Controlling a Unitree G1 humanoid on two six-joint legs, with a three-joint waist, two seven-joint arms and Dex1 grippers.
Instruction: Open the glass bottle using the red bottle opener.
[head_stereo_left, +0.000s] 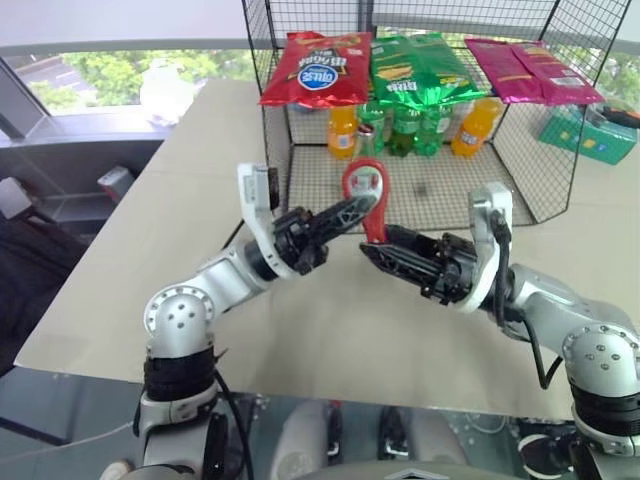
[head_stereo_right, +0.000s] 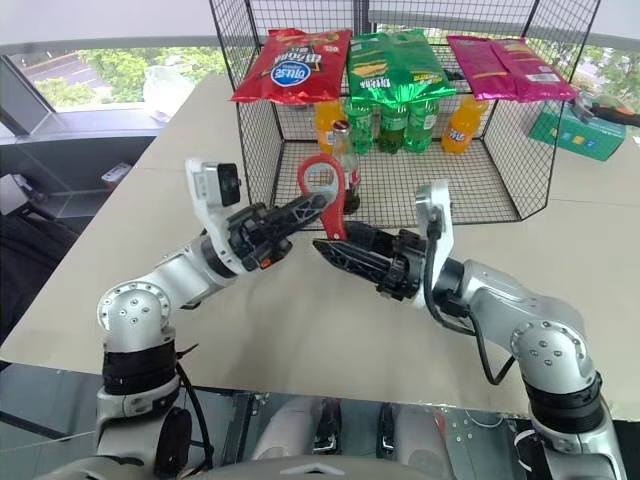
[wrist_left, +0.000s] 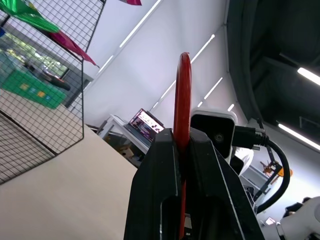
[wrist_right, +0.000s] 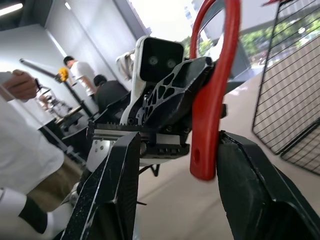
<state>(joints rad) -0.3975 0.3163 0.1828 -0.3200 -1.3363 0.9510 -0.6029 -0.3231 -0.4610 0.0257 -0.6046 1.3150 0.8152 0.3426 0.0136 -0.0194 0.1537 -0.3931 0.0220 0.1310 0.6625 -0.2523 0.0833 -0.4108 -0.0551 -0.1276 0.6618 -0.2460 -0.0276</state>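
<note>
My left gripper (head_stereo_left: 355, 210) is shut on the red bottle opener (head_stereo_left: 376, 224), holding it upright above the table with the ring head on top. In the left wrist view the opener (wrist_left: 182, 100) rises edge-on from between the closed fingers. My right gripper (head_stereo_right: 326, 246) faces it from the right. Its two fingers (wrist_right: 115, 180) stand on either side of the opener's handle (wrist_right: 210, 115), with a gap showing on only one side. The glass bottle (head_stereo_right: 348, 172), dark with a red label, stands upright just behind the opener at the front of the wire cage.
A black wire cage (head_stereo_left: 520, 170) stands on the beige table (head_stereo_left: 200, 230). Red, green and pink snack bags (head_stereo_left: 318, 68) lie on its top. Orange and green soda bottles (head_stereo_left: 405, 125) stand at its back. A teal box (head_stereo_left: 590, 130) sits at the right. People show in the background (wrist_right: 80, 75).
</note>
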